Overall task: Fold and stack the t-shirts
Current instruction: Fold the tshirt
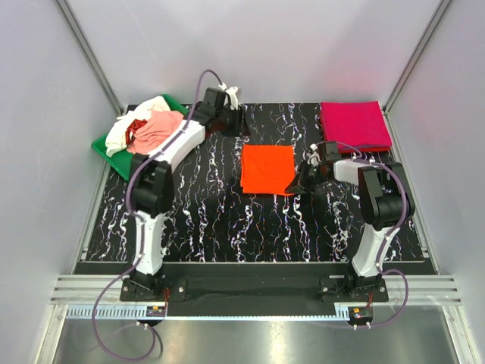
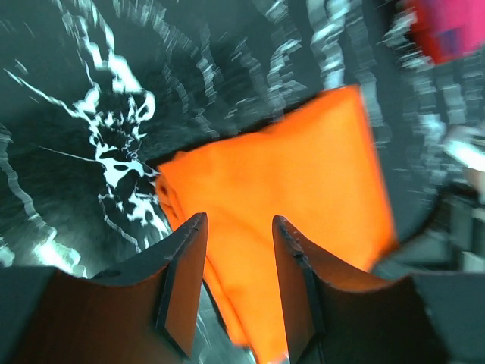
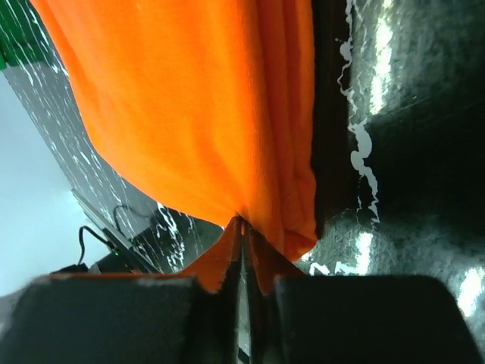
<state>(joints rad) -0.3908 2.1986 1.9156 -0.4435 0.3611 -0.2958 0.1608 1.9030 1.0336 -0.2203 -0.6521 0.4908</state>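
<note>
The folded bright orange t-shirt (image 1: 267, 168) lies in the middle of the black marbled table (image 1: 220, 220). My right gripper (image 1: 302, 182) is shut on its near right corner; the right wrist view shows the orange cloth (image 3: 189, 114) pinched between the closed fingers. My left gripper (image 1: 244, 121) is open and empty, above the table just behind the shirt's far left corner; the left wrist view shows the orange shirt (image 2: 303, 174) past its fingers (image 2: 186, 265). A folded magenta-pink t-shirt (image 1: 355, 125) lies at the far right. Pale pink, white and red shirts (image 1: 148, 129) are heaped on the green tray.
The green plastic tray (image 1: 106, 145) sits at the far left corner of the table. Grey enclosure walls stand on three sides. A metal rail runs along the near edge (image 1: 250, 292) by the arm bases.
</note>
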